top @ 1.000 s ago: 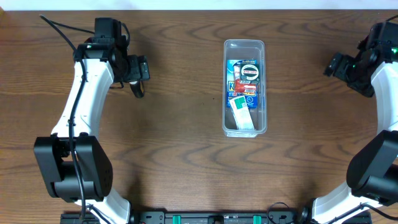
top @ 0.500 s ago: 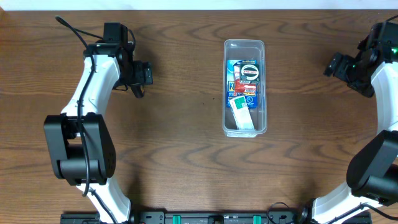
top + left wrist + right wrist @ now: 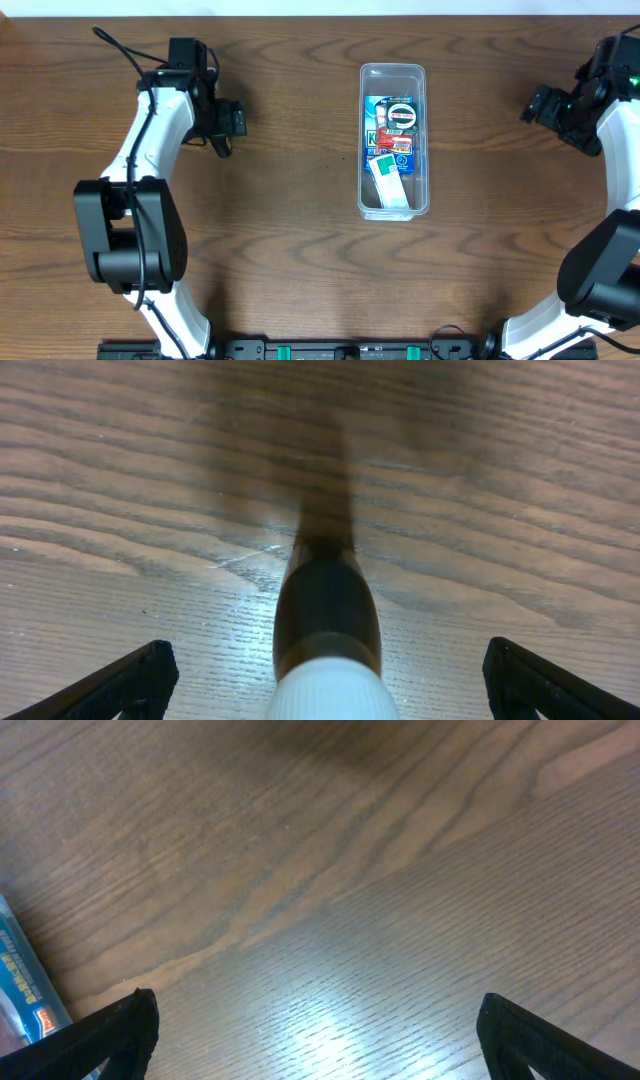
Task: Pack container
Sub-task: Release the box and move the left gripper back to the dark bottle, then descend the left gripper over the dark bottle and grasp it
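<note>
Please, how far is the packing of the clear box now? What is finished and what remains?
Done: several small packets, among them a white and green sachet, lie inside the long clear plastic container. In hand: nothing; the left end effector and the right end effector are open, empty and apart from it. Left: the overhead view shows no loose packet on the brown wooden table, but a dark bottle with a white cap under the left end effector is still to be packed.

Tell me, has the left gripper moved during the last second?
Yes, slightly. In the overhead view the left gripper has shifted a little toward the container, which lies unmoved.
</note>
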Motion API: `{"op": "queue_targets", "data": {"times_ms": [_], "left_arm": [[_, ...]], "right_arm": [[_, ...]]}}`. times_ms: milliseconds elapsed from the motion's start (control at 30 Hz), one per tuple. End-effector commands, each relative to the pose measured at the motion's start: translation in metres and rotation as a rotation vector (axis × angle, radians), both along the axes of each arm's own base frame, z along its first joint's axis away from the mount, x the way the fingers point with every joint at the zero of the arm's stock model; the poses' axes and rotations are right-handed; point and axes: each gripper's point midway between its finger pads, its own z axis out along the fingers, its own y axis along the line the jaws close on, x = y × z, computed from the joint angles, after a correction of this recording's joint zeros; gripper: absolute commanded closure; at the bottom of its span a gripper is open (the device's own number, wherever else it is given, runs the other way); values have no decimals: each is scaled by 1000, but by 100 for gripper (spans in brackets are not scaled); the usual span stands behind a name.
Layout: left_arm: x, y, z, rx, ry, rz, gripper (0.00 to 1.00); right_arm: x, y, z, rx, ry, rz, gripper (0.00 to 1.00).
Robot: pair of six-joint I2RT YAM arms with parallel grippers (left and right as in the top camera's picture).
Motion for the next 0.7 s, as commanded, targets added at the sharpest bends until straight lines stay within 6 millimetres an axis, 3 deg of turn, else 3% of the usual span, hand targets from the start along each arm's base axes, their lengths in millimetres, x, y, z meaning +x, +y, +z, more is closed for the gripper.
{"op": "queue_targets", "data": {"times_ms": [0, 667], "left_arm": [[-1, 1, -13, 5, 35, -11, 2], [-1, 1, -21, 8, 48, -26, 1]], "right_arm": [[-1, -1, -2, -4, 6, -8, 1], [-1, -1, -2, -4, 6, -8, 1]]}}
